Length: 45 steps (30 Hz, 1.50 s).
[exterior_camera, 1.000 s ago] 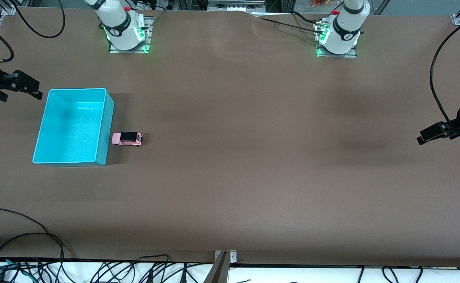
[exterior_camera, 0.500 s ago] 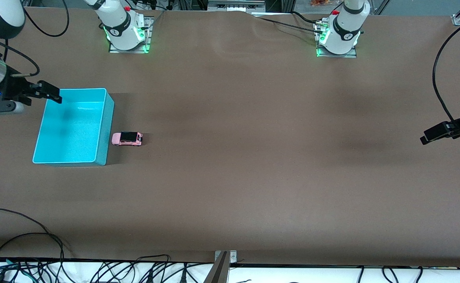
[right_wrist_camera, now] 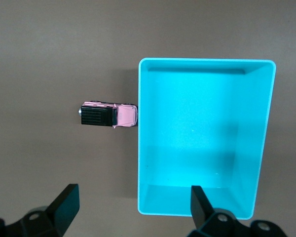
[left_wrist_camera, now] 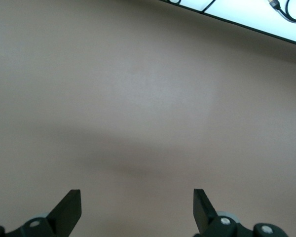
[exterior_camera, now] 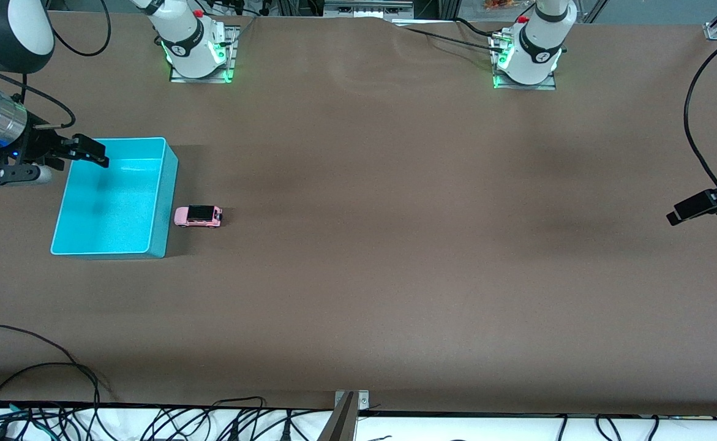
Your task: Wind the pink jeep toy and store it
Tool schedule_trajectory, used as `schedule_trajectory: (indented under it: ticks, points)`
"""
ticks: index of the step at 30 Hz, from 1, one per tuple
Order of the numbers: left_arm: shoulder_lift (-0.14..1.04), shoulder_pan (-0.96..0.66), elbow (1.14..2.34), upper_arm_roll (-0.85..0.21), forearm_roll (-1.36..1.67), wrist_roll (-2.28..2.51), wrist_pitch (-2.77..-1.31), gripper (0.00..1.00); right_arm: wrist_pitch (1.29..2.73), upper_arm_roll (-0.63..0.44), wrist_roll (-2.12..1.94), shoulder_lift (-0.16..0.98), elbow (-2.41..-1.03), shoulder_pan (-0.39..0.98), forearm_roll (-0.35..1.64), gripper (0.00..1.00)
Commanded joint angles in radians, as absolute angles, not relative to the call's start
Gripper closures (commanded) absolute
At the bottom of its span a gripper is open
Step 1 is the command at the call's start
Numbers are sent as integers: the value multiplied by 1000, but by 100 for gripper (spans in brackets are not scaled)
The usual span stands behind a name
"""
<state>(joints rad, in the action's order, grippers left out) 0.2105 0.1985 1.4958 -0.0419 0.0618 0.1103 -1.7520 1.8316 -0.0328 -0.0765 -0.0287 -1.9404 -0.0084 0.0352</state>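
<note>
Pink jeep toy [exterior_camera: 198, 216]: where is it found, and is it held yet?

Nothing is held yet. Read on the front view as a clock face, the brown table [exterior_camera: 395, 245] is taken first. The turquoise bin [exterior_camera: 171, 202] is set toward its nine o'clock side, at the right arm's end. The toy is left on its wheels at the bin's three o'clock, just beside the bin wall, with its black roof up. Whether it touches the wall cannot be told.

What has been changed in the last second?

The right gripper [exterior_camera: 92, 153] has been brought in from the table's nine o'clock edge and is now carried over the bin's ten o'clock corner. Its jaws are spread wide with nothing between them. In the right wrist view, bin and toy are both seen below it. The left gripper [exterior_camera: 683, 211] has been drawn outward to the table's three o'clock edge. It is likewise spread wide and empty over bare table, so the left arm is judged to be waiting.

What is meant by that for the task?

An approach is judged to be under way. The toy is not yet wound or stored, and the bin is empty. The small toy lies close against the wall, so little room is left for a finger on that side.
</note>
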Motion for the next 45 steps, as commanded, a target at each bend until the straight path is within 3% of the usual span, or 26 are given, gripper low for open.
schedule_trajectory:
  ticks: [1,21,35,45]
  points:
    - [218,218,1494,-49,78,100,-1753,0,1859,-2,15,-55,-2002,-8,52,0]
    - [230,232,1496,-51,80,83,-1753,0,1911,121,466,-35,-2054,-5,52,0]
    - [225,187,1488,-186,-34,101,-1752,0,2109,146,751,-32,-2220,11,54,0]
    - [227,196,1491,-190,-26,103,-1752,0,2364,153,988,67,-2299,29,55,0]
